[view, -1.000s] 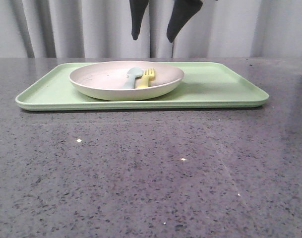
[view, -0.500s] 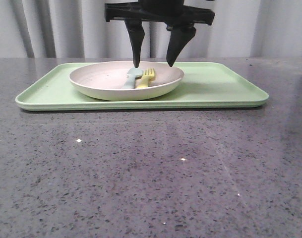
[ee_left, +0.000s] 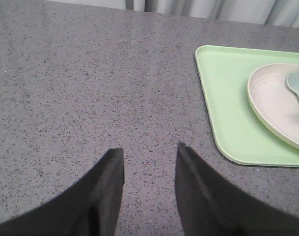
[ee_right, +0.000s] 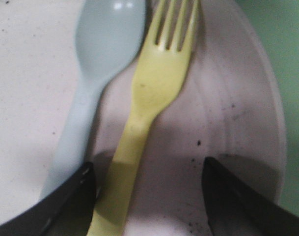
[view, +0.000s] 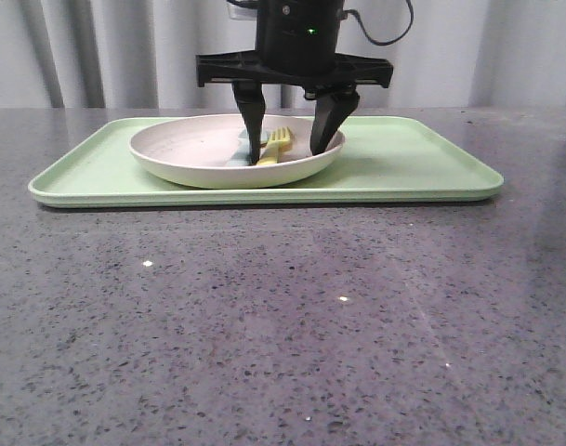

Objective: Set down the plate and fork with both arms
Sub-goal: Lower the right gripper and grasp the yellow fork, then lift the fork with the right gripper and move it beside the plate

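Observation:
The pale pinkish-cream plate (view: pixel 185 160) sits on the left half of a light-green tray (view: pixel 403 158). The yellow fork (view: pixel 275 145) lies inside the plate, next to a pale blue-green spoon (view: pixel 242 149). My right gripper (view: pixel 286 155) is open and low in the plate. In the right wrist view its fingertips straddle the fork's handle (ee_right: pixel 156 93), with the gripper (ee_right: pixel 148 167) touching neither side. The left finger rests over the spoon's handle (ee_right: pixel 107 39). My left gripper (ee_left: pixel 149 148) is open and empty above bare table, to the left of the tray (ee_left: pixel 228 98) and plate (ee_left: pixel 274 103).
The tray's right half (view: pixel 422 149) holds nothing. The grey speckled tabletop (view: pixel 283 316) stretches in front of the tray. Grey curtains hang behind the table.
My right gripper has come down from above the plate into it, and its open fingers now stand on either side of the fork's handle. Plate, fork and spoon have not moved.

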`<state>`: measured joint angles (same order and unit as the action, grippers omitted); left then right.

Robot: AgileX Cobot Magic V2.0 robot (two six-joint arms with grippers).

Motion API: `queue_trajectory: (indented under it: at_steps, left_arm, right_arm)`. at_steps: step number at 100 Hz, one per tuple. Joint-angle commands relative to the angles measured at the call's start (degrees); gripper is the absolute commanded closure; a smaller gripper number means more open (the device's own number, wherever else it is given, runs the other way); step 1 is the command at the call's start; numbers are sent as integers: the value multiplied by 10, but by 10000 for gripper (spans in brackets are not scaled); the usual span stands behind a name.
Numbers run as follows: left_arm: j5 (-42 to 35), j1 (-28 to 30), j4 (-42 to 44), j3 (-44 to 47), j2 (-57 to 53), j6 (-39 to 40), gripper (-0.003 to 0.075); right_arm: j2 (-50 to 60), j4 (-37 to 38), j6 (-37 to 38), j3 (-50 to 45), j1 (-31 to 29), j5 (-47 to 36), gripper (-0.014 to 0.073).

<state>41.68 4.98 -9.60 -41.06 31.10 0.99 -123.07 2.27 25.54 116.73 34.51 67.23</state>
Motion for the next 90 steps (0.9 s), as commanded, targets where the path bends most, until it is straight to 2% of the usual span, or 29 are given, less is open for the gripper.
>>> queue_trajectory:
  at_steps: [1, 9, 33, 45, 67, 90]
  left_arm:
    - [-38, 1, -6, -15, 3, 2, 472]
    - [-41, 1, -6, -15, 3, 2, 472]
    - [-41, 1, -6, -15, 3, 2, 472]
    - [-41, 1, -6, -15, 3, 2, 472]
    - [-41, 1, -6, -15, 3, 2, 472]
    - [-41, 1, -8, -15, 3, 2, 472]
  right_arm:
    - [35, 10, 2, 20, 0, -18, 149]
    - [35, 13, 2, 20, 0, -21, 221]
    - [35, 14, 2, 20, 0, -24, 560]
    - [35, 23, 2, 20, -1, -24, 663]
    - [37, 25, 2, 45, -1, 5, 661]
    - [37, 65, -2, 128, -10, 94, 661]
